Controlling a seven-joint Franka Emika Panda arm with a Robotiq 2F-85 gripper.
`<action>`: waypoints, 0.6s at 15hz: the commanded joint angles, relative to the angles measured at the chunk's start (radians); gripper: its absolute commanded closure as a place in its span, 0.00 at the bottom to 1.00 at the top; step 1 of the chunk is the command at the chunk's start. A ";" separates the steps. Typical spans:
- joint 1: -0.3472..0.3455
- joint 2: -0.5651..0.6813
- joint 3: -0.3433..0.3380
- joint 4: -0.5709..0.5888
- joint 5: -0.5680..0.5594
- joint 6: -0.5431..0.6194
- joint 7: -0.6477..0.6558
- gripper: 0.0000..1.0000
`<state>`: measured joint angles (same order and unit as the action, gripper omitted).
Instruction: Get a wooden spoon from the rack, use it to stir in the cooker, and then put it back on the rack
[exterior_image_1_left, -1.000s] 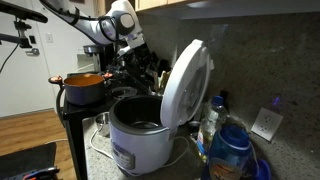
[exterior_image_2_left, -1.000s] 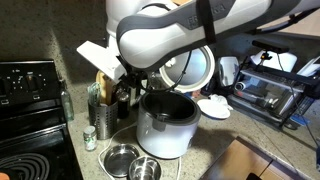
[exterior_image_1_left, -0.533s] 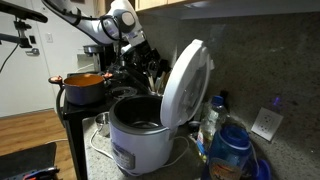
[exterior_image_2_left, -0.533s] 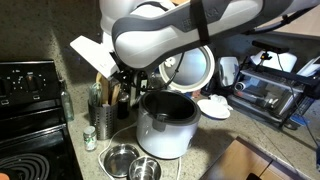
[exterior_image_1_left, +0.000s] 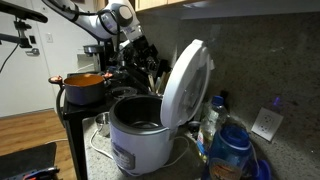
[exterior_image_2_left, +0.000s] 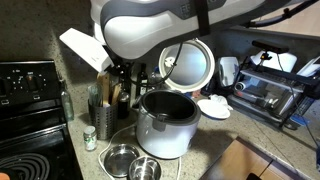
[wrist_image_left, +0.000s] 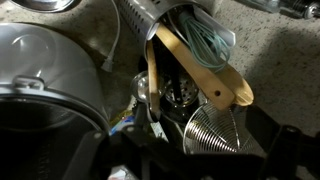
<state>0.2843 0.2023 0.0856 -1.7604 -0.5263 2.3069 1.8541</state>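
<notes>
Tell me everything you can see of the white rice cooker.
The rice cooker is round, white and glossy, with a label on its front. Its large oval hinged lid stands open, nearly upright, exposing a metal inner pot. It sits on the speckled countertop beside the utensil rack.

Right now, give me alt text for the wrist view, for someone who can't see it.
Looking down into the dark rack, a light wooden spoon leans between a teal whisk and a coiled wire utensil. The cooker curves across the left side, and a speckled counter fills the upper right.
</notes>
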 joint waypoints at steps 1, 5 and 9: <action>0.007 0.004 0.000 0.018 0.000 -0.102 0.030 0.00; -0.005 0.005 0.002 0.005 0.016 -0.131 0.020 0.00; -0.012 0.015 0.000 -0.004 0.032 -0.119 0.017 0.00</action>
<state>0.2789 0.2127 0.0838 -1.7639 -0.5168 2.1975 1.8542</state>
